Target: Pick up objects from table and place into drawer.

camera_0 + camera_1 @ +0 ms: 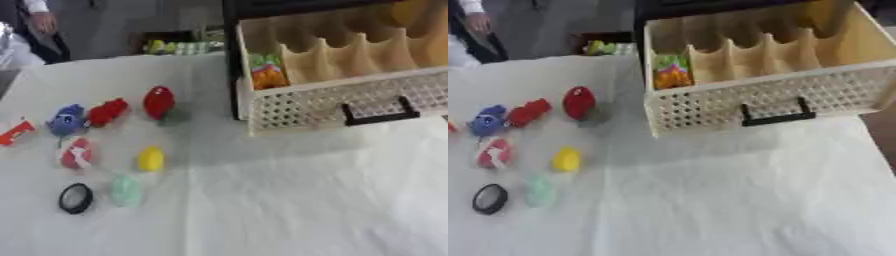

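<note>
- We saw neither robot hand in either view, so we could not tell their state or which was nearer.
- Nearest on the desk, left side: black round object, pale green piece, yellow piece.
- Farther: red egg-shaped object, upright.
- Farthest right: drawer, open; we judged the left arm better placed.

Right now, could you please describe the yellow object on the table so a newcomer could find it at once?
Start at the open drawer, then look left to the cluster of small objects on the white cloth. The yellow object lies below the red egg-shaped one, right of the red-and-white one; it alone is plain yellow.
</note>
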Robot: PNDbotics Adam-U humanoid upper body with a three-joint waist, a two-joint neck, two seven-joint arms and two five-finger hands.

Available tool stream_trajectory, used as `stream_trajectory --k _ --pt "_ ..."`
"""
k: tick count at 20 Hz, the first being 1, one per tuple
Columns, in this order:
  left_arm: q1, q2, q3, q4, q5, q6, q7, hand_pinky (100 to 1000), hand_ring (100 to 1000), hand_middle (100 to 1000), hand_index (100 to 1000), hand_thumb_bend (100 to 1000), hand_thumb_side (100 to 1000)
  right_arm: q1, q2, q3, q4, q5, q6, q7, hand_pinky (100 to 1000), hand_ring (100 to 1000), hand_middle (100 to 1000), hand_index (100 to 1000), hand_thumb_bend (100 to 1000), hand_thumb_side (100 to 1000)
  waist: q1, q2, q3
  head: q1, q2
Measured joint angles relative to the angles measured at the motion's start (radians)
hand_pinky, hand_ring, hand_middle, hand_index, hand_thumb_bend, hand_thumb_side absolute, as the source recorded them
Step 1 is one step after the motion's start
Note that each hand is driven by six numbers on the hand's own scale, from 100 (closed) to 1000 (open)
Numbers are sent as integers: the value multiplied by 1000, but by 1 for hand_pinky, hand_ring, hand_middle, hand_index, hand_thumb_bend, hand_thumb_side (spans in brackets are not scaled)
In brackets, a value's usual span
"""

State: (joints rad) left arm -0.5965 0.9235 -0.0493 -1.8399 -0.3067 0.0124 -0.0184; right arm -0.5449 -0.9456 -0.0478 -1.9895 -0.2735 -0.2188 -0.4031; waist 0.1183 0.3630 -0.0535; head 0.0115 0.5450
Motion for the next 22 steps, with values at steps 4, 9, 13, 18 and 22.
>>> stream_trajectory --k 4,9,13,18,22 --pt "-33 15 -15 48 -29 -25 -65 589 732 768 1000 100 744 8 3 -1 0 1 -4 2 521 311 318 589 120 874 10 0 -16 11 0" --pt "-85 19 -41 108 -52 -61 -123 607 748 783 1000 100 837 18 7 -5 0 10 -9 0 522 310 317 586 118 873 21 6 -37 13 -4" --pt "-137 18 -67 167 -54 -97 -180 616 755 788 986 139 939 23 8 -8 0 15 -13 -3 522 306 314 580 116 872 22 14 -45 13 -16" --pt "-202 0 -106 247 -73 -128 -254 626 761 791 975 228 987 27 12 -12 0 16 -18 -2 525 304 312 577 117 873 30 24 -58 17 -31" --pt "-242 -23 -134 307 -113 -149 -304 637 766 790 958 315 1000 26 18 -13 0 16 -16 1 526 304 311 569 116 872 39 28 -70 22 -38"
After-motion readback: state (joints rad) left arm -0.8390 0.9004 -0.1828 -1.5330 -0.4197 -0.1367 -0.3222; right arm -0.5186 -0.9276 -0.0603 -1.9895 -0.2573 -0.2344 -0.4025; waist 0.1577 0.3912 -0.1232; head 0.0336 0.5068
